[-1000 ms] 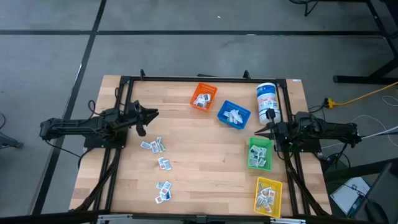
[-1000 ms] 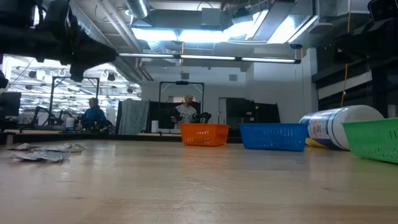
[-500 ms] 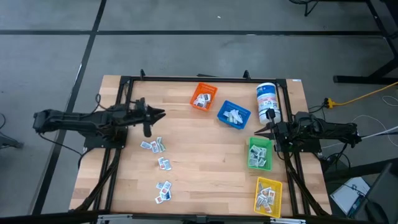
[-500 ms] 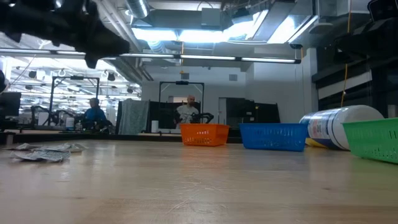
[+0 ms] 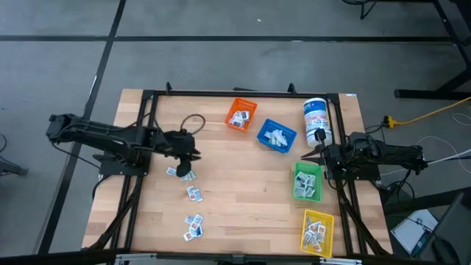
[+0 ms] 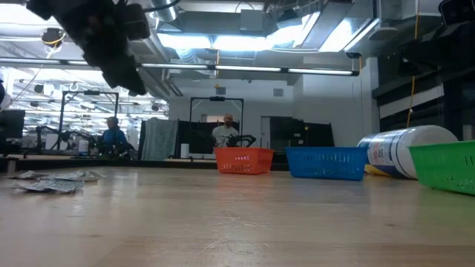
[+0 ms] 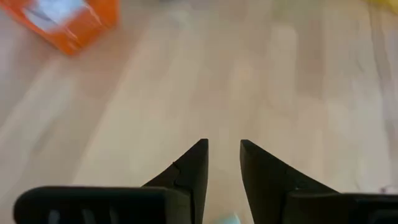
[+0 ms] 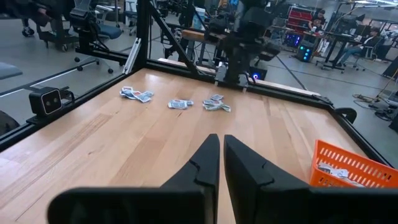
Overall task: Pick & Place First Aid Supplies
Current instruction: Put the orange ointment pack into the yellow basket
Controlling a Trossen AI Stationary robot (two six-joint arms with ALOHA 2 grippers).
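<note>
The left claw [image 5: 193, 152] was found over the worktop [image 5: 243, 199], well above the nearest of the loose packets [image 5: 182, 172], with its jaws parted by a narrow gap and nothing seen between them. More packets [image 5: 194, 193] were noted in small heaps further along the worktop's left side, all lying flat and clear of the bins. An orange bin [image 5: 241, 115] and a blue bin [image 5: 277, 135] were recorded at the far middle, each holding packets. A white canister [image 5: 316, 120] was found lying on its side beside the blue bin. A green bin [image 5: 307, 182] and a yellow bin [image 5: 318, 231], both with packets inside, were noted along the right edge. The right claw [image 5: 305, 154] was observed between canister and green bin, clenched and empty.
</note>
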